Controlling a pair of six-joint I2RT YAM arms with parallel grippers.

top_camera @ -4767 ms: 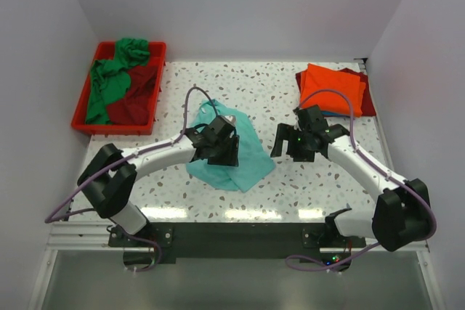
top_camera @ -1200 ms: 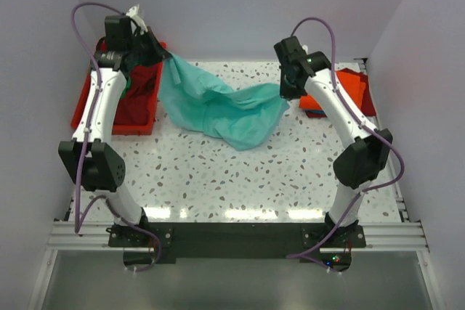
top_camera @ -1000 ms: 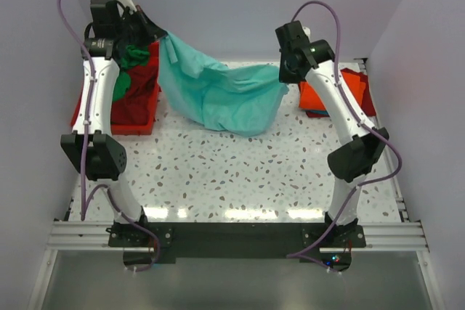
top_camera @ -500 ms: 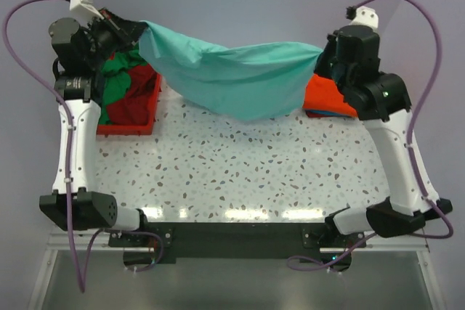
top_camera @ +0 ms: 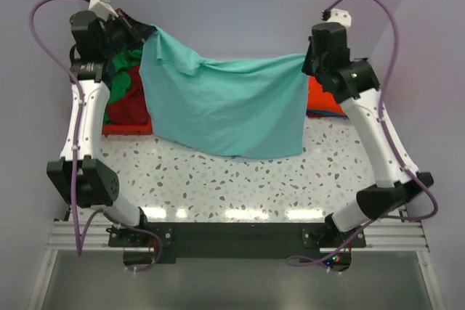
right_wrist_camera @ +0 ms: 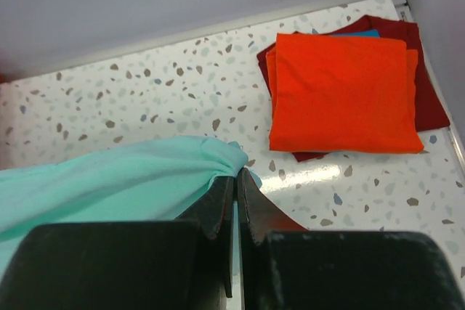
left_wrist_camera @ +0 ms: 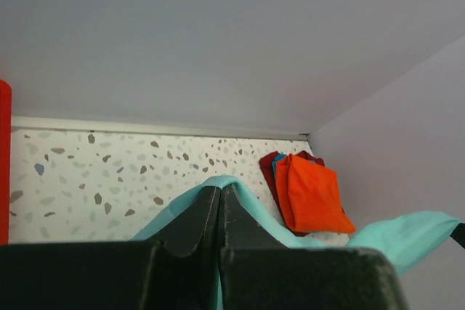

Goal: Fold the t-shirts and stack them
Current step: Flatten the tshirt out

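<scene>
From the overhead camera I see a red tray at the far left of the speckled surface. It is mostly covered, so I can't make out its full outline. Plain pale walls close in three sides, and a metal rail runs along the near edge.

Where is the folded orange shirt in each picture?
Top view: orange shirt at the right, only a sliver showing beside the hanging teal shirt.
Left wrist view: orange shirt at the lower right, in the far corner.
Right wrist view: orange shirt at the upper right, in plain sight.
Shared landmark: the teal shirt shows in all three views.
</scene>
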